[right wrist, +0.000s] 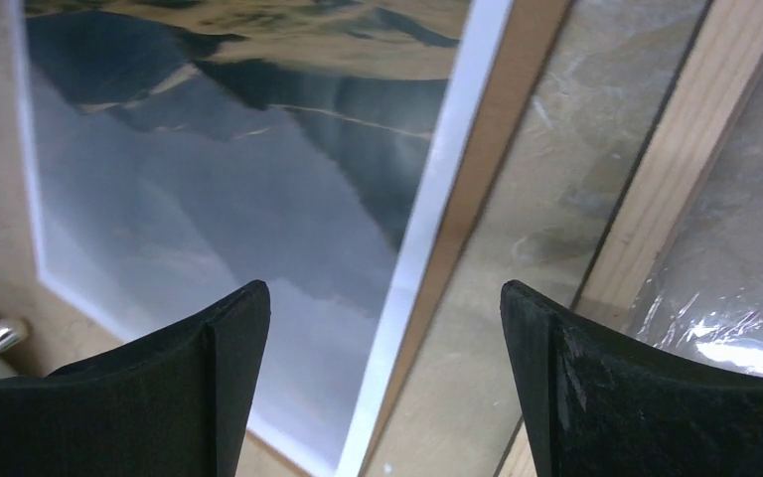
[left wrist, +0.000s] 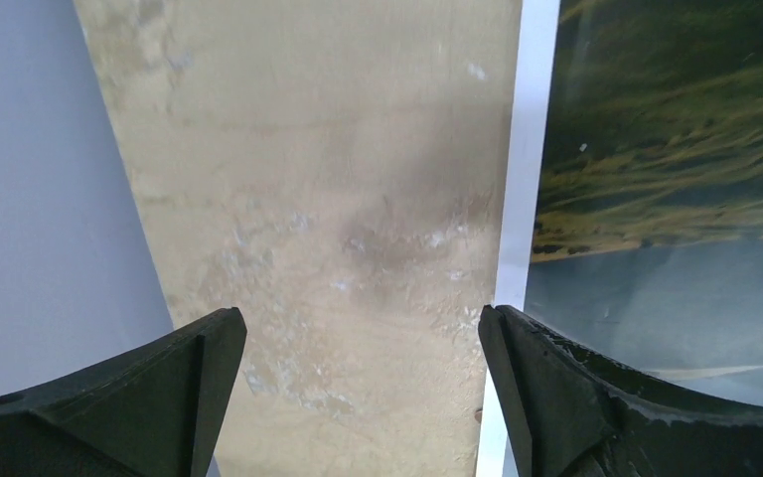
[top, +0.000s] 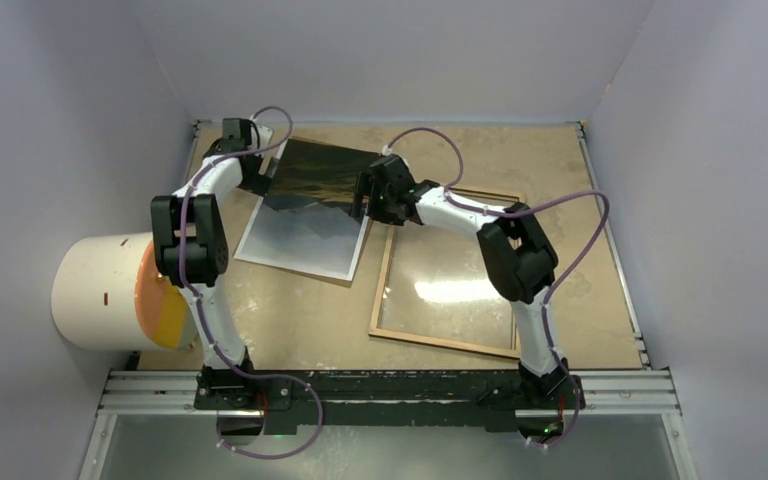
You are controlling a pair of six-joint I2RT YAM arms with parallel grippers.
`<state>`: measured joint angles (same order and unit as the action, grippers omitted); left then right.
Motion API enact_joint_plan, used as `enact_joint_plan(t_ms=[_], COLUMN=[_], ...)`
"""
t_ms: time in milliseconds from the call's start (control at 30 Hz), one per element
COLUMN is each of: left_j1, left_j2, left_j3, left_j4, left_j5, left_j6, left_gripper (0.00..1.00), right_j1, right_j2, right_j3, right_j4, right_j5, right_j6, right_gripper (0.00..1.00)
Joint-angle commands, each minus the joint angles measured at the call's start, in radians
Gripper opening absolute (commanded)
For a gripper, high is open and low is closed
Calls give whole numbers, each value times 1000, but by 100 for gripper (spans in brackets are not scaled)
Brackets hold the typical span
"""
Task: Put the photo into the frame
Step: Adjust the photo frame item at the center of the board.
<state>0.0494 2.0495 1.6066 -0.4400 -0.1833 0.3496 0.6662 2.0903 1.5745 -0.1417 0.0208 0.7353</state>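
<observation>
The photo [top: 305, 215], a dark mountain print with a white border, lies flat at the back left of the table on a brown backing board [right wrist: 492, 159]. The frame [top: 381, 285] lies to its right, light wood side up, with glass inside. My left gripper [top: 262, 183] is open and empty over the photo's left edge; in the left wrist view its jaws [left wrist: 363, 338] straddle bare table beside the white border [left wrist: 519, 179]. My right gripper [top: 365, 207] is open and empty over the photo's right edge [right wrist: 427, 229], between the photo [right wrist: 209, 189] and the frame's rail [right wrist: 671, 169].
A white cylinder with an orange and yellow face [top: 110, 290] stands off the table's left side. Grey walls close in on the left, back and right. A metal rail [top: 390, 385] carries the arm bases at the near edge.
</observation>
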Motion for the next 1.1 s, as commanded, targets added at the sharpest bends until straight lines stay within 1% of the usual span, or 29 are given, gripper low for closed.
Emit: enact_joint_plan(t_ms=[0,133,367,400,500,667,867,1000,1067], left_j1=[-12,-11,-42,-71,-94,-101,-106,-110,-118], left_j2=[6,13,-14,-23,-48,-87,-101,-90,-99], left_j3=[-80,-131,-253,-283,-331,-369,-397,-407,-427], left_j4=[139,172,175,174,154,112,124,124,130], left_j5=[-143,-159,-93,-79,-46,25,16,12,21], left_j6=[-19,-15,13,20,26,8,6,3,8], left_gripper=[95,95,96,96,96,96,96,96,96], right_j1=[-7,-7,-7,-7,-7,3,6,6,6], right_j2=[30,73,84,79,59,-4,-75,-48,-39], right_j3=[64,80,36,25,-16,-101,-216,-202,-200], right_j4=[-22,-36,-42,-40,-38,-41,7,18,28], right_j5=[45,39,15,11,4,-18,-72,-100,-110], right_j6=[39,47,88,95,116,152,191,202,208], right_gripper=[87,86,82,81,80,77,75,70,69])
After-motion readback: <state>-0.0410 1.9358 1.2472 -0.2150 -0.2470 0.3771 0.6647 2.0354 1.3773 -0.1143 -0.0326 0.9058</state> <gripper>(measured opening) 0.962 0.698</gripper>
